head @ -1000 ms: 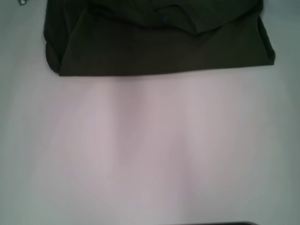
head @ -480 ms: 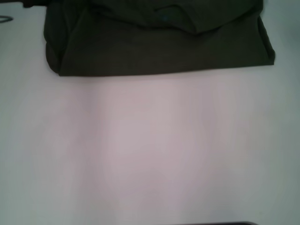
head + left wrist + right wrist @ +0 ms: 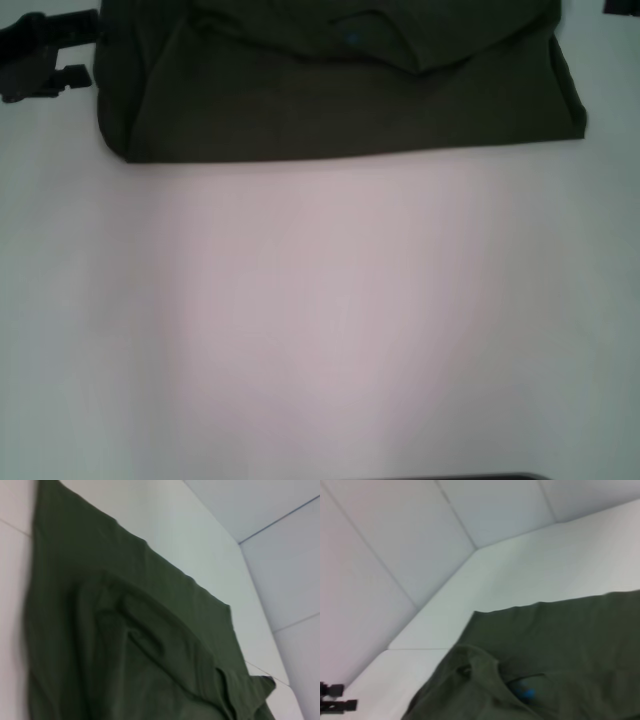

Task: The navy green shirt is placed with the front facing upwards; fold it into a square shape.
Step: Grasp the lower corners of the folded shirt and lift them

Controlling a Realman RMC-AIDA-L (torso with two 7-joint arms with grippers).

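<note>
The near stretch of the white worktop (image 3: 320,330) lies bare. Beyond it, at the far side, lies the olive green shirt (image 3: 340,100), already doubled over into a wide band with a straight, even near edge; a blue-printed neck label (image 3: 352,38) peeks out amid overlapping layers near its far middle. The left pincer (image 3: 55,70) hovers just beside the shirt's left end, its two dark fingers spread and empty. Of the right pincer only a dark sliver shows at the far right corner, so I cannot tell its state. As I judge it, the lengthwise folding is done; folding the band's ends inward remains.
</note>
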